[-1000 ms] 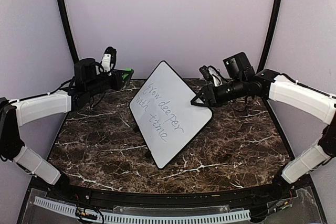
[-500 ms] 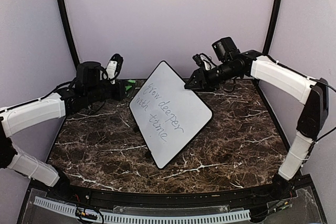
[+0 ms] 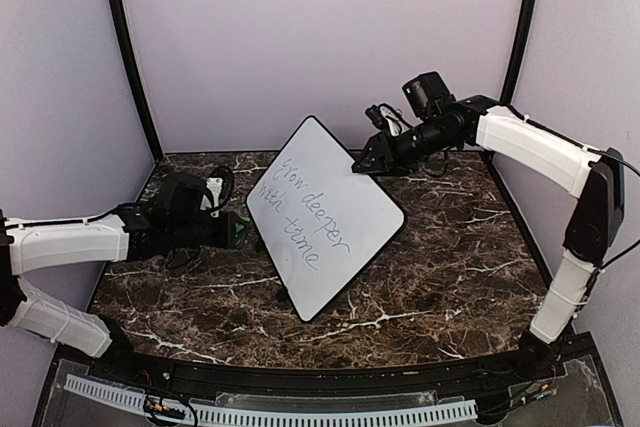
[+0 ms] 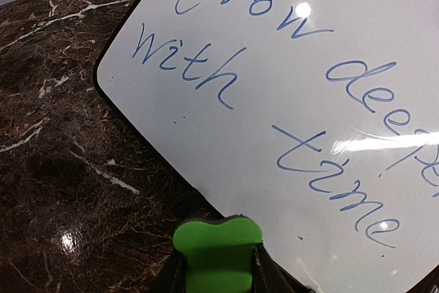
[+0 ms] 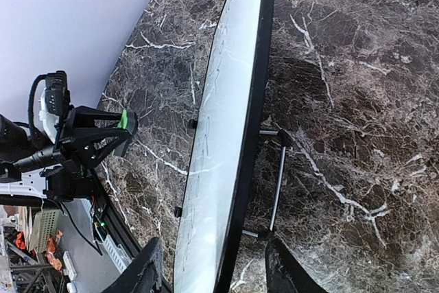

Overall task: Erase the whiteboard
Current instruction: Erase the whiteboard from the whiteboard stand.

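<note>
Now the left fingers (image 4: 266, 274) pinch a green eraser (image 4: 218, 238) beside the whiteboard (image 3: 325, 212). Astride its far edge the right fingers (image 5: 147, 269) gape, empty.

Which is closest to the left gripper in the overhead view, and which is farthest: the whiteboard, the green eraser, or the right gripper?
From the left gripper:
1. green eraser, held in its jaws.
2. whiteboard, just right of it, mid-table.
3. right gripper, at the board's far upper edge.
</note>
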Robot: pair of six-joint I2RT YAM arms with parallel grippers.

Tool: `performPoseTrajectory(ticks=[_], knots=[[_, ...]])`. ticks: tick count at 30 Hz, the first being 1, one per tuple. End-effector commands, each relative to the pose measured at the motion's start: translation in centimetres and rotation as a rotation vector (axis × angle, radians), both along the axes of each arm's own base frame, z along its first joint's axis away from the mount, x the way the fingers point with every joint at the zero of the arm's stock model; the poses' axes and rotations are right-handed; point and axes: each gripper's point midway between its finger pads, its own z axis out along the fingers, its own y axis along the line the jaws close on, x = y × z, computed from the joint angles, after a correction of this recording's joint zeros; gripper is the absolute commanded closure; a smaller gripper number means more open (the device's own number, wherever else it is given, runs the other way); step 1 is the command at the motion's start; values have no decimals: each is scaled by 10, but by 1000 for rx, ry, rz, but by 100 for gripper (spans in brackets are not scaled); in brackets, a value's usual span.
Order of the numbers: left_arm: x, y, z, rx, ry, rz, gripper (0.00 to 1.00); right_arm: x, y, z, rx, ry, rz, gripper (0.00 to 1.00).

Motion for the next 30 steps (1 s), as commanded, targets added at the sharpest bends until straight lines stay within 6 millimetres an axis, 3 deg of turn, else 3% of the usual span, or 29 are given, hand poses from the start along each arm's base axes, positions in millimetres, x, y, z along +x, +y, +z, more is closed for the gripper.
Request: performPoseTrajectory(ticks=[1,7,18,30], knots=[[-11,-1,-34,29,87,41,100,2,1,16,17,-46,12,52],[-20,-12,-72,64,169,28,100,2,6,15,34,-39,20,53],[-17,-33,-105,92,234,-23,100,2,4,12,25,-44,12,53],[-5,-76,-102,67,222,-98,100,1,-1,3,-6,-42,7,54]])
